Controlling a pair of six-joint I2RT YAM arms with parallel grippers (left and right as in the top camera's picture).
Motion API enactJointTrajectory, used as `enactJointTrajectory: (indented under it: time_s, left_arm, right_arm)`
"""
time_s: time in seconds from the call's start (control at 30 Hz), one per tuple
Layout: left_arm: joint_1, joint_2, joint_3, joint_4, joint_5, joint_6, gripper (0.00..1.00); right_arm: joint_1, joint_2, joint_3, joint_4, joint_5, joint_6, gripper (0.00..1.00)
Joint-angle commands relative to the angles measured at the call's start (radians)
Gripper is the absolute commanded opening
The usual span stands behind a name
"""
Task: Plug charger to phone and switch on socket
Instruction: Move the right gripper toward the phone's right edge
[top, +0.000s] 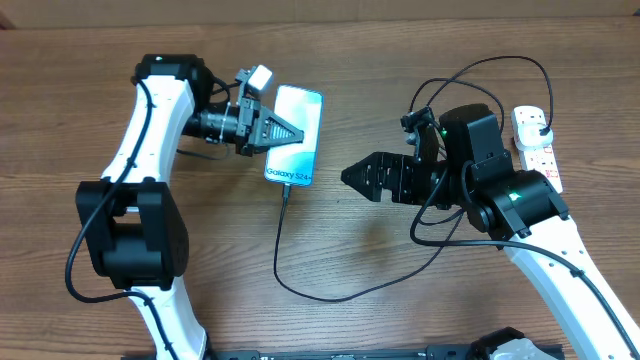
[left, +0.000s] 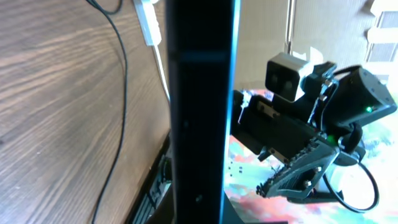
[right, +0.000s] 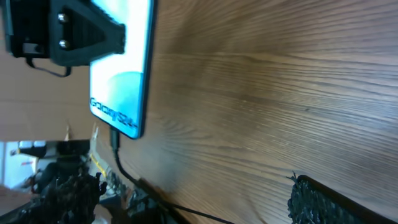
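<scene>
Two arms point at each other. The left gripper (top: 288, 133), reaching level, is clamped on the phone (top: 305, 108) at its edge; the charger (top: 279, 240) meets the phone's lower end. The right gripper (top: 350, 177) hangs nearby, jaws wide apart. The right arm hides part of the socket (top: 541, 156).

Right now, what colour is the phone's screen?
The phone screen is light blue, clearest in the overhead view.
</scene>
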Motion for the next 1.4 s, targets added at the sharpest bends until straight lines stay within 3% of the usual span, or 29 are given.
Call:
enactJointTrajectory:
  time_s: [0.0,1.37]
  left_arm:
    - [-0.032,-0.031,0.005,-0.019,0.069,0.093,0.04]
    - [-0.127,-0.031,0.005,-0.042,0.061,0.099,0.04]
  right_arm:
    - [-0.005,0.003,0.018,0.006,-0.045,-0.027,1.0]
    - [-0.005,0.003,0.018,-0.004,-0.064,-0.027,1.0]
